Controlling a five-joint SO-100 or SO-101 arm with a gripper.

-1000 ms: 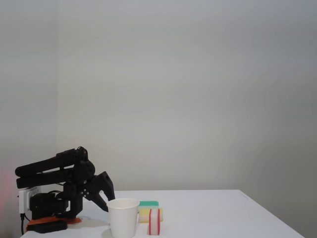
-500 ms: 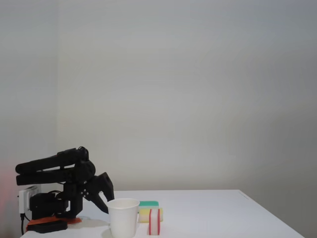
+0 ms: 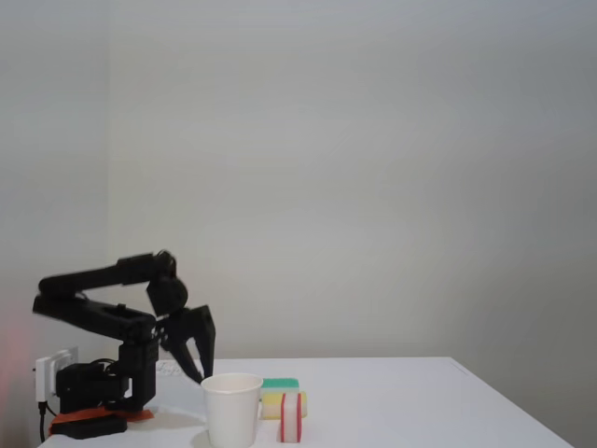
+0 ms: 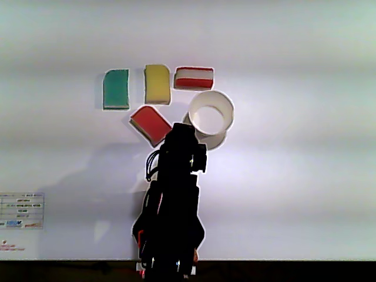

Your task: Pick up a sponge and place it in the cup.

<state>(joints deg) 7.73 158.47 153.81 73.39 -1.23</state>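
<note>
Gripper [image 3: 198, 359] hangs empty, jaws parted a little, above the table [image 3: 401, 401] just behind the cup [image 3: 231, 409].
The striped red-and-white sponge [image 3: 291, 416], a soft block on edge, sits past the cup from the jaws; overhead, the arm [image 4: 176, 194] hides the fingertips.

Cup [image 4: 211, 113], just beyond claw [image 3: 197, 366]: matt white paper, rolled rim. Striped sponge [image 4: 194, 77], past cup: soft foam, matt. Arm: black plastic, slight sheen. Table [image 3: 420, 401]: smooth white, matt.
</note>
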